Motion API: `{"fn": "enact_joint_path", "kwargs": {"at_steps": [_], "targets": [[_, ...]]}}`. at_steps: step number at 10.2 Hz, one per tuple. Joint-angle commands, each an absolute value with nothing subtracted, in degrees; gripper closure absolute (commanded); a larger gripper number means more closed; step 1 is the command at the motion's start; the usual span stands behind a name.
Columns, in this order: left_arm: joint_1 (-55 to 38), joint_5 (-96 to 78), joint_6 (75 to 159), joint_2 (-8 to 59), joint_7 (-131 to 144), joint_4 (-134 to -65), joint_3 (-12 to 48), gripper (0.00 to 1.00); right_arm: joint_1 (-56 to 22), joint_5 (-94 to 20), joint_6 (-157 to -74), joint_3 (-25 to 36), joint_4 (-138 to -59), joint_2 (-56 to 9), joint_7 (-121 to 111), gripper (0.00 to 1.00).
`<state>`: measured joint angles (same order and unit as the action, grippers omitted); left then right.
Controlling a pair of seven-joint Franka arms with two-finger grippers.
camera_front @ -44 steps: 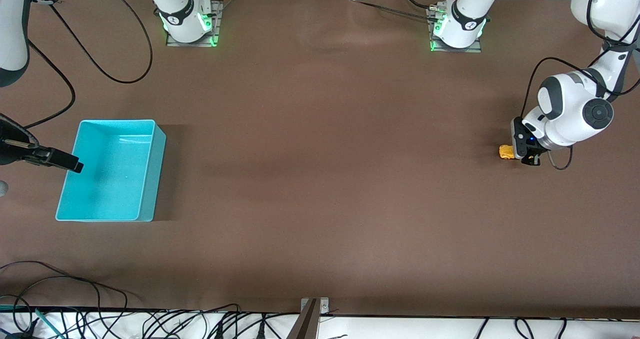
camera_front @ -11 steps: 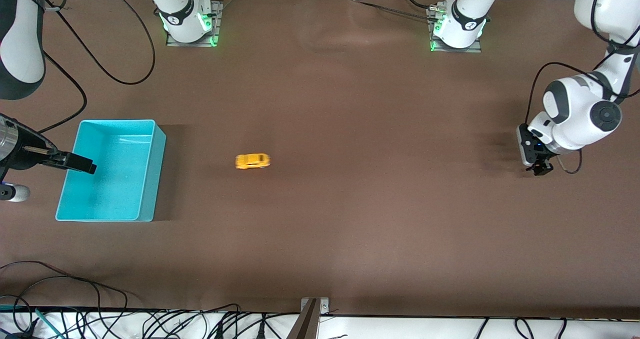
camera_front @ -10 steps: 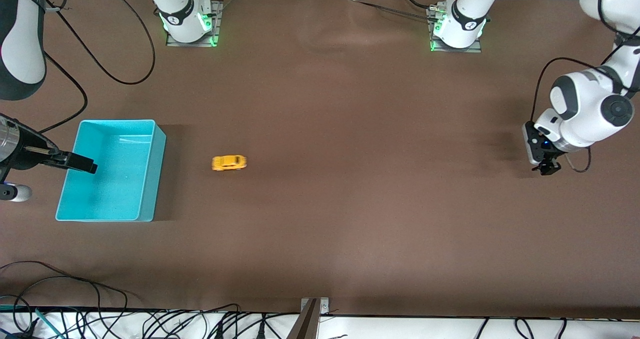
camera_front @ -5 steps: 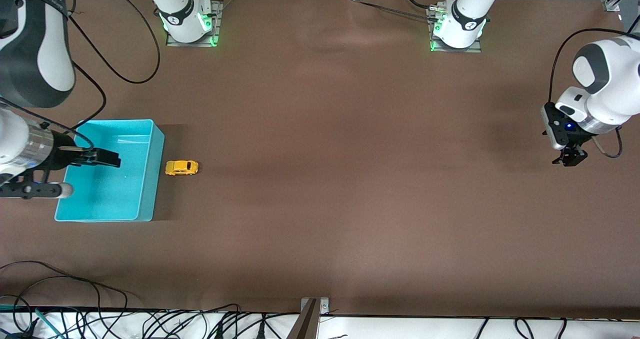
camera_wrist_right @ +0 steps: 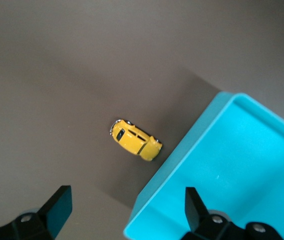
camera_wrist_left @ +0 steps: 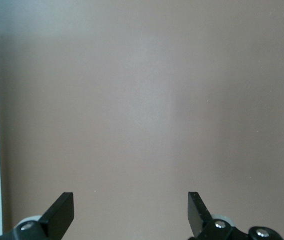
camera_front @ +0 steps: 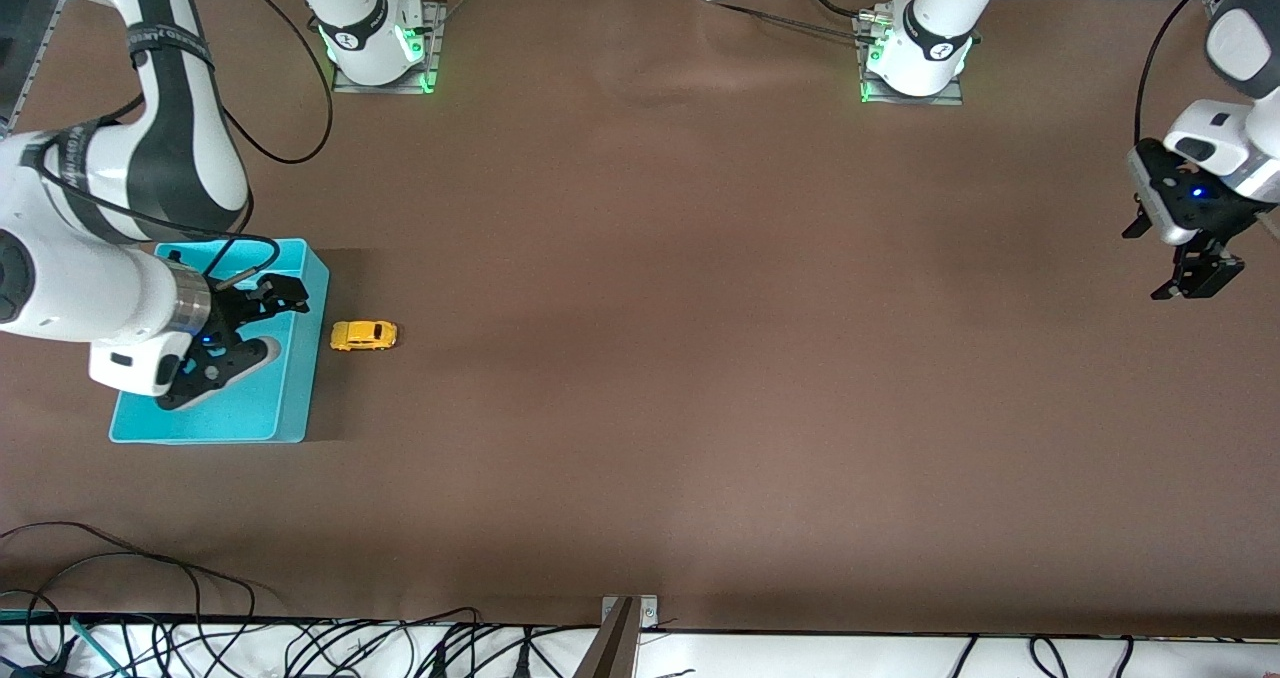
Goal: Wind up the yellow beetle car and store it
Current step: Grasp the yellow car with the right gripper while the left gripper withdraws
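The yellow beetle car point(camera_front: 363, 335) stands on the brown table, close beside the cyan bin's point(camera_front: 306, 368) wall that faces the left arm's end. I cannot tell if they touch. My right gripper point(camera_front: 272, 326) hangs open and empty over that edge of the bin. In the right wrist view the car point(camera_wrist_right: 134, 140) lies just outside the bin point(camera_wrist_right: 242, 165), ahead of the open right gripper point(camera_wrist_right: 125, 207). My left gripper point(camera_front: 1195, 276) is open and empty, up in the air at the left arm's end of the table. The left wrist view shows the open left gripper point(camera_wrist_left: 130, 210) over bare table.
The arm bases point(camera_front: 375, 48) point(camera_front: 915, 53) stand at the table's edge farthest from the front camera. Loose cables point(camera_front: 150, 578) and a metal bracket point(camera_front: 628, 618) lie along the nearest edge.
The car has rolled across the table from the left arm's end and stopped beside the bin. My right gripper has swung over the bin toward the car. My left gripper has lifted away.
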<state>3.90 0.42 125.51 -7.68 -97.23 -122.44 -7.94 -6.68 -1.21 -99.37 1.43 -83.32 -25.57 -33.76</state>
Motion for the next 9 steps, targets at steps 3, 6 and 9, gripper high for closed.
{"fn": "enact_joint_path", "kwargs": {"at_steps": [3,6,9], "targets": [[1.9,-0.9,103.9,-7.2,-77.2,-106.5,-7.6,0.00,-6.9,-0.6,-114.0,0.0,-94.6,-24.7,-60.3,0.00],[1.7,-0.5,92.2,-7.1,-66.6,-96.9,-7.1,0.00,-6.9,-0.5,-117.2,-0.2,-96.1,-27.7,-71.2,0.00],[1.3,-0.4,82.9,-6.6,-52.7,-90.2,-6.8,0.00,-6.9,-0.6,-125.1,-0.2,-102.8,-27.9,-78.4,0.00]]}}
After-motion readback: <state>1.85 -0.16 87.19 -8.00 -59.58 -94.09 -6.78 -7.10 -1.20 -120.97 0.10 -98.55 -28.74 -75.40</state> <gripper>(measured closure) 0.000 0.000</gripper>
